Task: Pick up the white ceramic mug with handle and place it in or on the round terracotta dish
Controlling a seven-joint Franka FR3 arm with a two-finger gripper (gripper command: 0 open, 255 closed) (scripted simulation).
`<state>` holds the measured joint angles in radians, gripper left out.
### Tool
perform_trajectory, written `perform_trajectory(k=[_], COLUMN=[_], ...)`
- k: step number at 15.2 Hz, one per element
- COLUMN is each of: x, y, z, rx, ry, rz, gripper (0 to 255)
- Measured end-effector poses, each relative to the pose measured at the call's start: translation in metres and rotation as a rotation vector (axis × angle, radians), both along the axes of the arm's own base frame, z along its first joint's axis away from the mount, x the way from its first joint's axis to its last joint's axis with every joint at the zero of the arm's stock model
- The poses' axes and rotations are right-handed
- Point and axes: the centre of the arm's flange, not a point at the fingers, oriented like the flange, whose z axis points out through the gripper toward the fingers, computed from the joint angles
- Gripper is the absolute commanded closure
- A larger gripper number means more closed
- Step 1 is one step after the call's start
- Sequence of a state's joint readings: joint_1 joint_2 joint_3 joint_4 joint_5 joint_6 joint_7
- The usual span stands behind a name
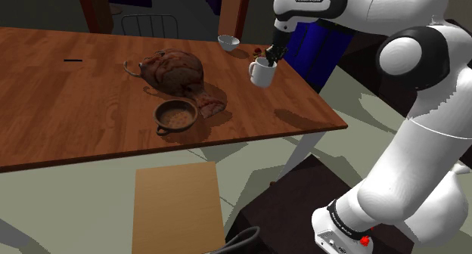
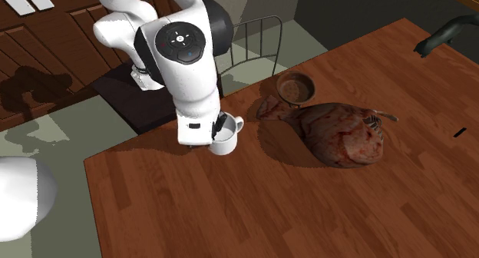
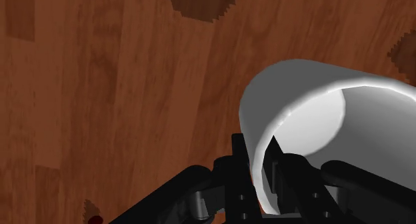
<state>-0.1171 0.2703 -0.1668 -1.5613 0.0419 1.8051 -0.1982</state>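
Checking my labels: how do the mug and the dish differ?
The mug is white, the dish brown. The mug is taller, the dish shallow and wider. The tool clasps the mug's rim; the dish sits free on the table. Both are round and open-topped.

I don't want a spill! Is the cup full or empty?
Empty: looking into the cup, its inside is bare and pale.

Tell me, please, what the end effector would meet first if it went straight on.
Probably the wooden table; the end effector, clasping the white mug by its rim, points down at it.
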Motion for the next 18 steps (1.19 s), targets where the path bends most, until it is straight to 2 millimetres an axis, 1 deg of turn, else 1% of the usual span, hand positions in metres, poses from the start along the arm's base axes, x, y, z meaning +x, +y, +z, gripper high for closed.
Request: perform_trajectory(k=[2,6,9,13,14,17,18], x=[0.003,0.008,0.012,0.020,0.022,0.024,0.027], y=[0.018,0.073,0.110,0.163,0.177,0.219,0.231], z=[0.003,0.006,0.008,0.016,0.014,0.017,0.017], rx=[0.000,0.000,0.000,0.000,0.000,0.000,0.000], ry=[0.000,0.000,0.000,0.000,0.000,0.000,0.000], rz=[0.001,0.002,0.001,0.001,0.002,0.002,0.002], gripper=[255,255,255,255,255,255,255])
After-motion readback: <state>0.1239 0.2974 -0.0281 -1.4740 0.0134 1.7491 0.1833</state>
